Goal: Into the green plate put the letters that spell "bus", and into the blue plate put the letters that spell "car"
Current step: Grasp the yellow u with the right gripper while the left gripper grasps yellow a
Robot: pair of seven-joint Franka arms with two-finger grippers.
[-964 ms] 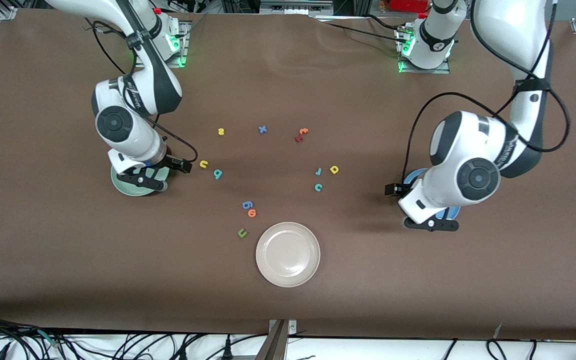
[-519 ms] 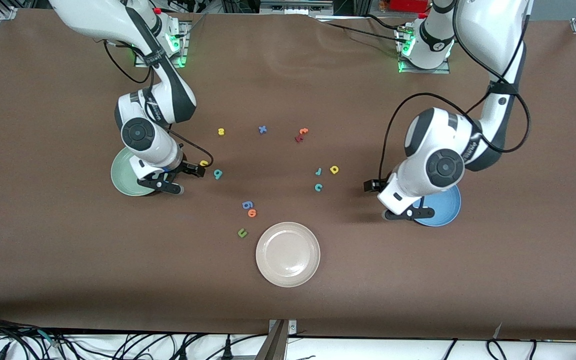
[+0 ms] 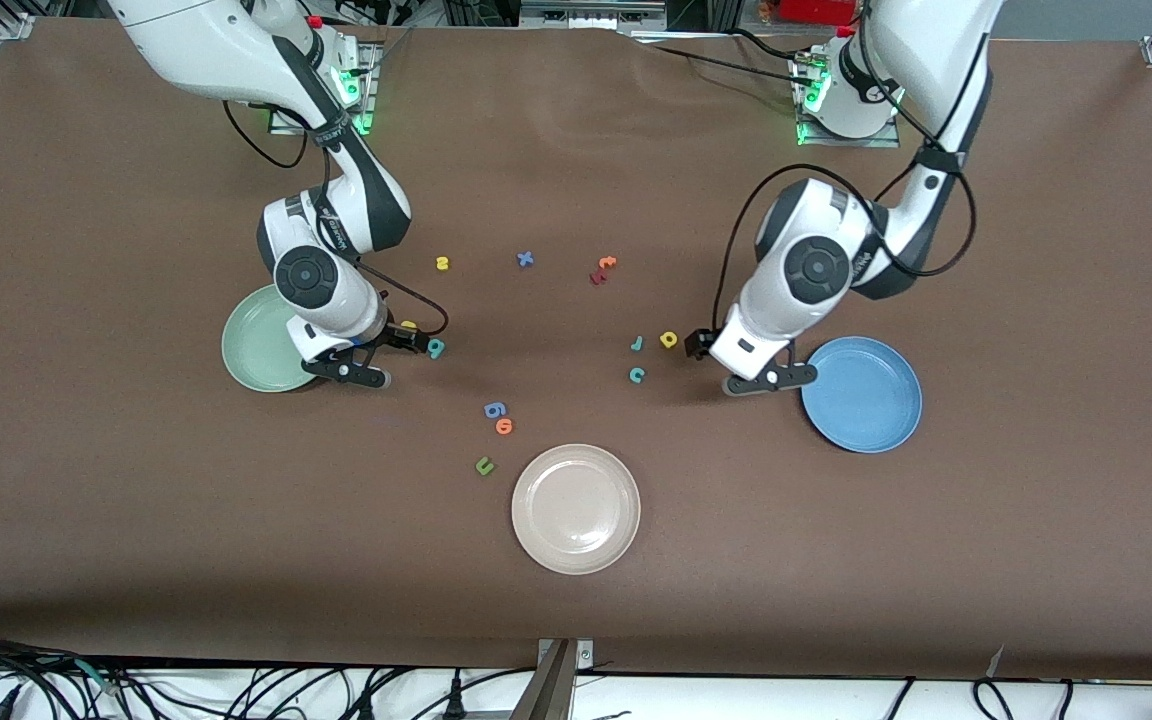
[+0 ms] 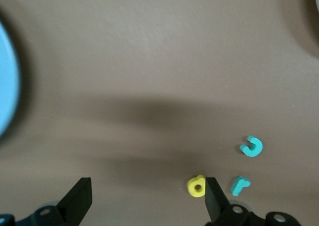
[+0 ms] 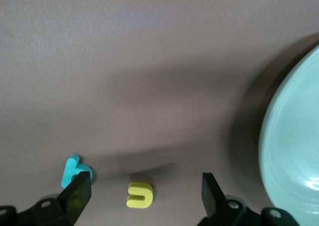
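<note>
The green plate (image 3: 254,350) lies toward the right arm's end and the blue plate (image 3: 862,394) toward the left arm's end. Beside the green plate lie the yellow "u" (image 5: 139,195) and teal "b" (image 3: 436,347); the yellow "s" (image 3: 442,263) lies farther from the front camera. My right gripper (image 3: 346,372) hangs open over the "u", which shows between its fingers (image 5: 212,198). The yellow "a" (image 3: 669,339), teal "r" (image 3: 637,343) and teal "c" (image 3: 637,375) lie together. My left gripper (image 3: 769,380) hangs open over bare table between the "a" (image 4: 197,186) and the blue plate.
A cream-white plate (image 3: 576,508) sits nearest the front camera, with a dark green "u" (image 3: 484,465), an orange "o" (image 3: 504,426) and a blue letter (image 3: 494,409) close by. A blue "x" (image 3: 525,259) and orange and red letters (image 3: 604,268) lie farther back.
Both arms have swung in from over their plates toward the table's middle. The right gripper now hangs by the yellow "u", the left by the yellow "a". No letter has moved.
</note>
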